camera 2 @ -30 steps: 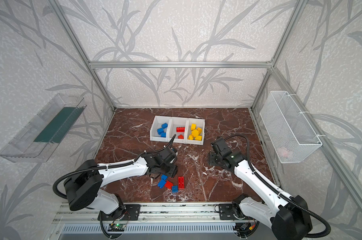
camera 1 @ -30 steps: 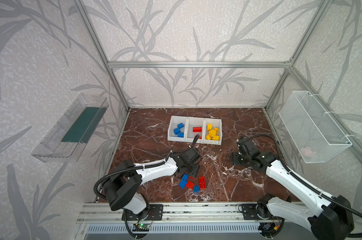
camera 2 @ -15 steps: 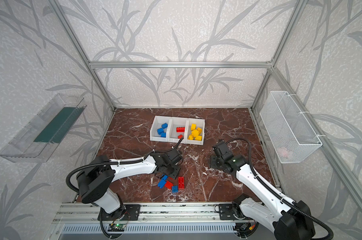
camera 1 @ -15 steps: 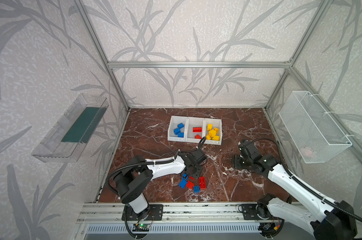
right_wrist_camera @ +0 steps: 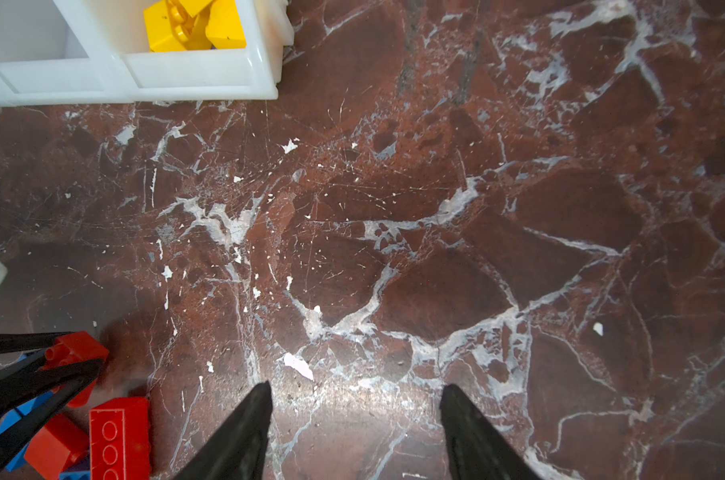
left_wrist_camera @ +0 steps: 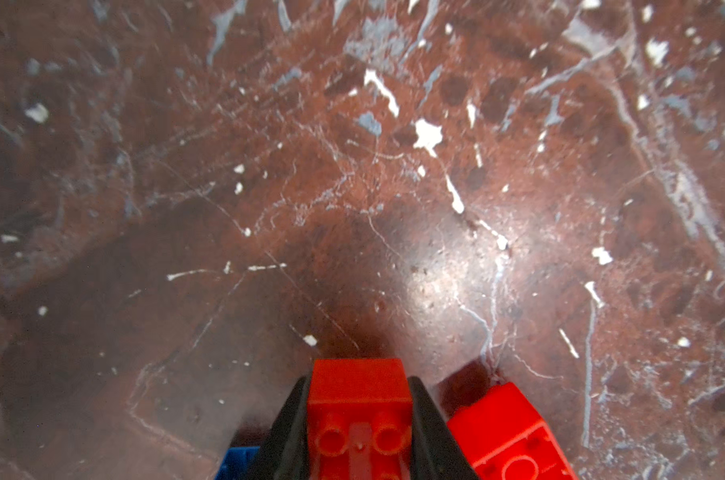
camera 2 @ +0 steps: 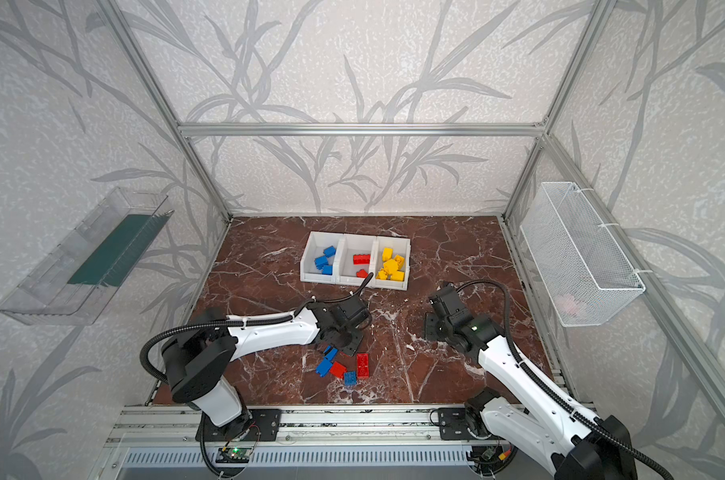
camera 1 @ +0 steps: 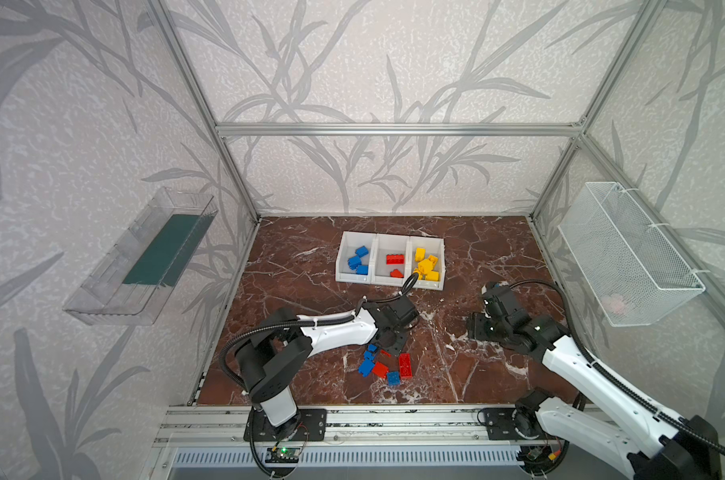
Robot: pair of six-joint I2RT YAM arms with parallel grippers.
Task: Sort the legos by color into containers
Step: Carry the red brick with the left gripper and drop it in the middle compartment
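Observation:
Three joined white containers (camera 1: 389, 282) (camera 2: 352, 282) stand at the middle back: blue legos (camera 1: 357, 262) in the left one, red legos (camera 1: 394, 260) in the middle one, yellow legos (camera 1: 426, 266) in the right one. Several loose red and blue legos (camera 1: 380, 369) (camera 2: 338, 369) lie in a cluster near the front. My left gripper (left_wrist_camera: 358, 380) (camera 1: 387, 347) is at the cluster's back edge, shut on a red lego (left_wrist_camera: 358, 399) (right_wrist_camera: 78, 349). To the right, my right gripper (right_wrist_camera: 354, 386) (camera 1: 475, 326) hangs open over bare marble with nothing between its fingers.
A clear plastic tray (camera 1: 144, 257) hangs on the left wall and a white wire-mesh basket (camera 1: 626, 253) on the right wall. A long red lego (right_wrist_camera: 119, 436) lies right beside the held one. An aluminium rail (camera 1: 352, 419) runs along the front edge.
My left gripper has moved right to the pile's back edge and closed on the red lego. The right arm has barely shifted and its jaws stay apart.

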